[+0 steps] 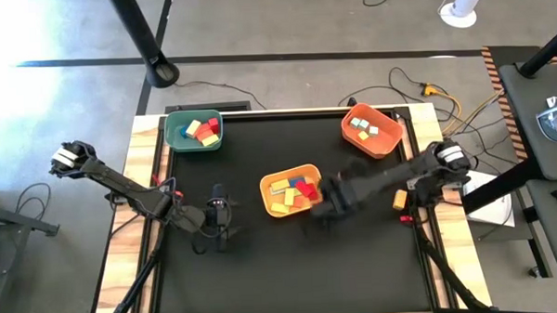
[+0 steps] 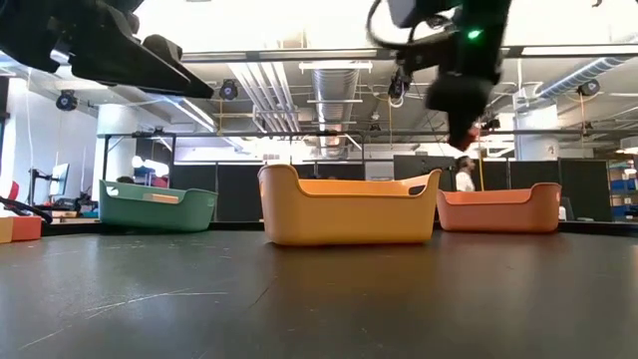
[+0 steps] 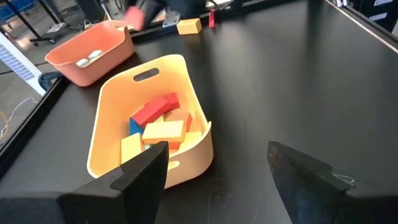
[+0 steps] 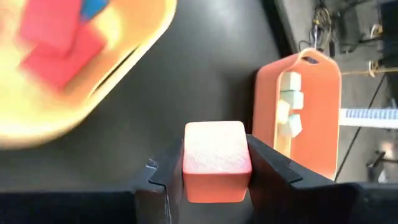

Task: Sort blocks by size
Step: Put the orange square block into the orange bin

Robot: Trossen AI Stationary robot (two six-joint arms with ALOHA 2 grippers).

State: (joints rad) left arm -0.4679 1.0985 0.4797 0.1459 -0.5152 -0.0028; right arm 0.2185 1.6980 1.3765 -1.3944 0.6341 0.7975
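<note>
Right gripper [image 4: 216, 171]: jaws clamped on a small red cube [image 4: 216, 158], seen clearly only in the right wrist view, held above the black table mat [image 1: 292, 277] just beside the yellow bin [image 1: 292, 191]; the high view shows that gripper only as a dark blur. Left gripper [image 3: 214, 171]: jaws apart with nothing between them, near the yellow bin of red, yellow and blue blocks [image 3: 158, 124]. Green bin [image 1: 194, 132] and orange bin [image 1: 372, 130] at the mat's far corners also contain blocks; the low view shows an open workshop with ceiling ducts [image 2: 339, 90].
</note>
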